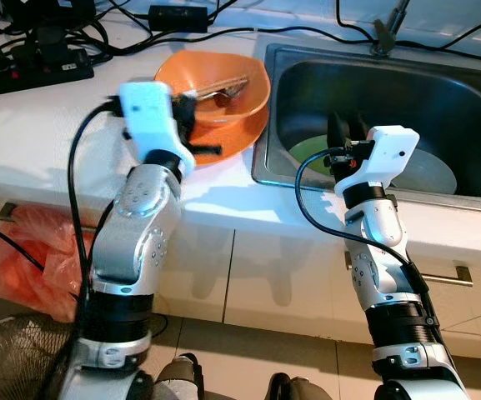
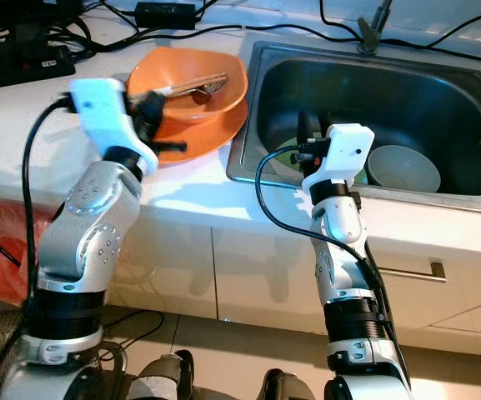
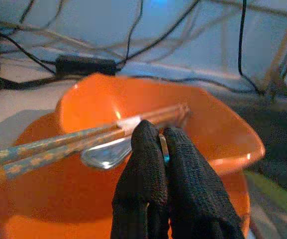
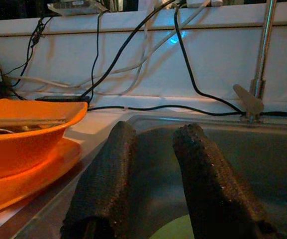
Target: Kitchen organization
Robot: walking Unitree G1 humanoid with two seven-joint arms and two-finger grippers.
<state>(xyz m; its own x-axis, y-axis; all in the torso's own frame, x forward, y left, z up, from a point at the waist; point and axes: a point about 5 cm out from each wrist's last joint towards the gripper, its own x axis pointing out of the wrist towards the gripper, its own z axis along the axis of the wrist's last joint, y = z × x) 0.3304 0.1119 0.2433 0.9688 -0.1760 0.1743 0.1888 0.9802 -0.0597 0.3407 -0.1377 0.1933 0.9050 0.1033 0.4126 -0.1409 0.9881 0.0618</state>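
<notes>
While left gripper pinches narrow at orange bowl rim, right gripper hangs parted over sink at 3 o'clock.

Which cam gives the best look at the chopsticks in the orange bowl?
Left wrist view: the patterned wooden chopsticks lie close-up across the orange bowl, with the left gripper shut at them. Both eye views show them small and partly behind the left wrist. The right wrist view shows just an edge-on glimpse.
</notes>
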